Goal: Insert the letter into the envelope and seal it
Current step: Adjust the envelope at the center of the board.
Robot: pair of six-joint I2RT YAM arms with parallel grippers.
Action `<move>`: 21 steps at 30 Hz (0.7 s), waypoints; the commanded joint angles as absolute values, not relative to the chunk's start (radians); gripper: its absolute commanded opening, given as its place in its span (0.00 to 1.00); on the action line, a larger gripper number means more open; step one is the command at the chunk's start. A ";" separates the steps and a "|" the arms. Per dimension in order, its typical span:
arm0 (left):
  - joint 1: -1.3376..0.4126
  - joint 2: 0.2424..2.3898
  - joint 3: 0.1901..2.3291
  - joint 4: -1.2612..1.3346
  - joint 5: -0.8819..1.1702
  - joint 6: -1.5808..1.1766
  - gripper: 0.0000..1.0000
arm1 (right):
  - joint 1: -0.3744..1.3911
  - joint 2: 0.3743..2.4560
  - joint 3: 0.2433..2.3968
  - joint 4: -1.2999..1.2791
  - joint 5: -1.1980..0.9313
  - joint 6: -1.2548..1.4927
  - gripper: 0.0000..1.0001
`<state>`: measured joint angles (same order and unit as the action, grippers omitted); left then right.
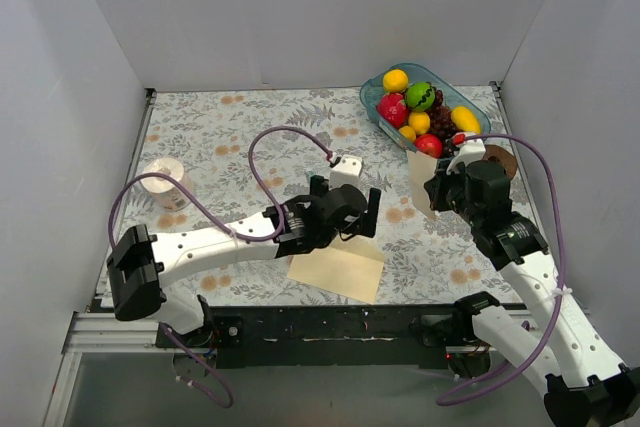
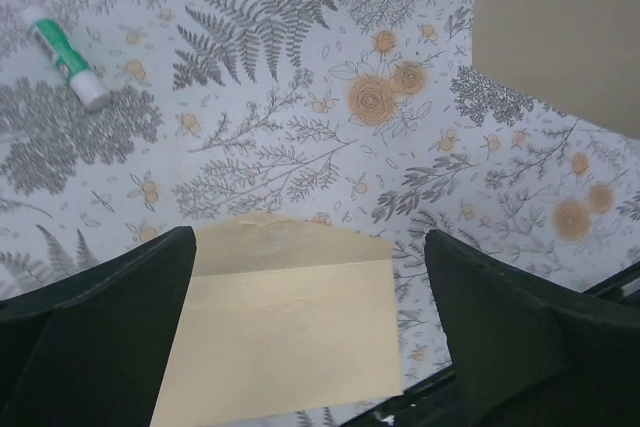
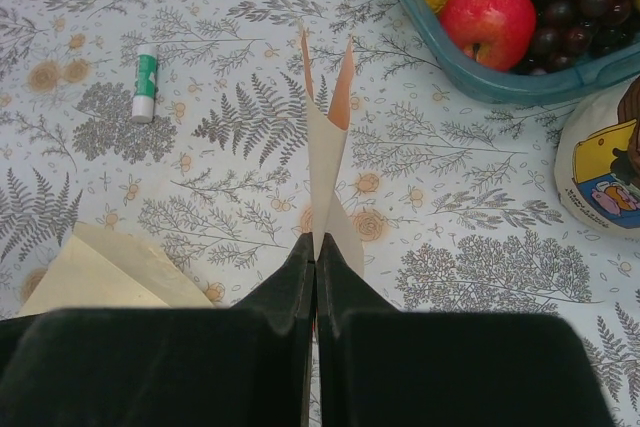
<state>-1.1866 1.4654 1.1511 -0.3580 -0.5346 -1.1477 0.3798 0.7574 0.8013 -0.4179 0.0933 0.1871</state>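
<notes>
Left fingers are spread wide, nothing held. They are positioned over the envelope, which is seen flat on the counter between and below the two fingertips, with its flap edge pointing away from them. Right fingers are pressed fully together on the letter. The sheet is pinched at its near edge, bowed into a narrow V, stood on edge and extended straight ahead of the fingertips. Whether its far edge is touching the counter cannot be told. In the right wrist view the envelope is seen low and to the left of the right fingers, apart from the letter. In the left wrist view the letter is seen ahead-right of the left fingers, well apart from the envelope. A glue stick is laid on the counter ahead-left of the right fingers, and also far ahead-left of the left fingers. A teal fruit basket is located ahead-right of the right fingers, and a round printed object is seen to their right, just beside the basket. A white roll is set well off to the left of the left fingers.
</notes>
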 commanded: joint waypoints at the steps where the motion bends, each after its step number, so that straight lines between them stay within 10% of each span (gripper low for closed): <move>1: -1.192 1.590 1.195 -0.739 -0.575 -1.667 0.98 | 0.377 0.759 0.799 -0.394 0.091 0.202 0.01; 21: -1.285 1.848 1.080 -0.778 -0.499 -1.913 0.98 | 0.376 0.759 0.802 -0.413 0.086 0.192 0.01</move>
